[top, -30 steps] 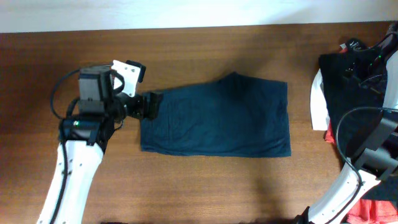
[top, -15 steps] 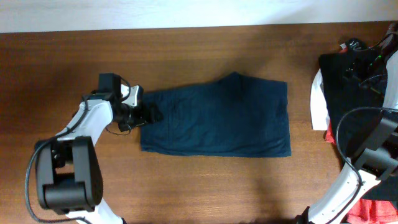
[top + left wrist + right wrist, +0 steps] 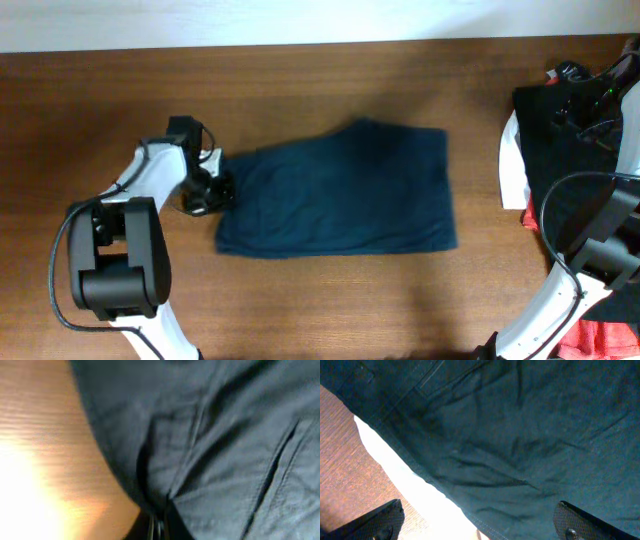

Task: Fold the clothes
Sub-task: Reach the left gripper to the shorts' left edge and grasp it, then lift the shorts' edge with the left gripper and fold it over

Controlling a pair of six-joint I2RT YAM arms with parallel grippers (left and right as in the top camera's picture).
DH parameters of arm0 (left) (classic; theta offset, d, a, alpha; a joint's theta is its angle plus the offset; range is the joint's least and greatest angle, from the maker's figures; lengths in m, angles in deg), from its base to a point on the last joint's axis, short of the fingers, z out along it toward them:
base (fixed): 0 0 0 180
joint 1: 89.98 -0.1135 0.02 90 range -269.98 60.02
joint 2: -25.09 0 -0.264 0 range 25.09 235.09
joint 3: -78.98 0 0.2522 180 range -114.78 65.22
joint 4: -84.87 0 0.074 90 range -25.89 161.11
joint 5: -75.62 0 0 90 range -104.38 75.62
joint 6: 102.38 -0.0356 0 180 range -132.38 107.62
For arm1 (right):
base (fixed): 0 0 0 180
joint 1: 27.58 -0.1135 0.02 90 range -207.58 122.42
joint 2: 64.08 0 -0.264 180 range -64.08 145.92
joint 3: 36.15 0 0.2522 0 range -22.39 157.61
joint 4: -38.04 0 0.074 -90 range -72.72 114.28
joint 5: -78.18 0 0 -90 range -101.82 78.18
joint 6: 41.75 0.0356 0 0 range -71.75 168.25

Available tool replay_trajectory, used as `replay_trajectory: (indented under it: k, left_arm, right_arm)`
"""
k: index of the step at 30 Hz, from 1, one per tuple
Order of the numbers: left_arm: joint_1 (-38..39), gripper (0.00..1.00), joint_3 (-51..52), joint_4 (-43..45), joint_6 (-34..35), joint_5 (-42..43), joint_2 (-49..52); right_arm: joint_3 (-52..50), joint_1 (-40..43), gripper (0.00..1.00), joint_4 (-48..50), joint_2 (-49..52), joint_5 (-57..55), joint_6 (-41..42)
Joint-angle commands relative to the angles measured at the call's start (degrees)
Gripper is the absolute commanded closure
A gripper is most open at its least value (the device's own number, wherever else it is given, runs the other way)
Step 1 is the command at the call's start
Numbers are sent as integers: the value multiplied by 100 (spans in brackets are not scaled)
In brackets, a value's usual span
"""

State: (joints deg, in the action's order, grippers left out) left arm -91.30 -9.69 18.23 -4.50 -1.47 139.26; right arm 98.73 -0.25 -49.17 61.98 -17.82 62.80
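The left gripper [image 3: 222, 190] pinches the near short edge of the dark navy-blue wrinkled fabric garment [image 3: 340, 195].
Its jaws are pressed together on a bunched fold; the left wrist view is blurred and cuts the fingertips off. The garment lies flat on the brown wooden table [image 3: 330, 90], long axis running straight away from the gripper. Well beyond its far end sits a pile of black, white and red-orange clothes [image 3: 560, 150], partly cut off; above it the right gripper [image 3: 479, 512] hangs, fingers spread wide.

Location type: robot lab workstation. Indicators: wood-grain surface [image 3: 330, 90], plain white wall [image 3: 300, 20], my left arm [image 3: 150, 175] and right arm [image 3: 562, 298] mounted at it.
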Motion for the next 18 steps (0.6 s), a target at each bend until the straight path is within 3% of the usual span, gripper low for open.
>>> replay_trajectory:
  k: [1, 5, 8, 15, 18]
  left_arm:
    - [-223, 99, -1410, -1117, 155, -1569, 127]
    - [-83, 99, -4347, -3532, 155, -2363, 120]
    - [411, 99, -5622, -4240, 197, -2479, 120]
    - [2135, 99, -5818, -4065, 343, -2426, 229]
    - [2688, 99, -5622, -3906, 341, -1873, 879]
  right_arm:
    - [70, 7, 2, -2, -107, -26, -20]
    - [70, 7, 1, -2, -107, -26, -20]
    - [70, 7, 1, -2, -107, -26, -20]
    - [70, 7, 2, -2, -107, -26, -20]
    - [70, 7, 1, -2, -107, -26, -20]
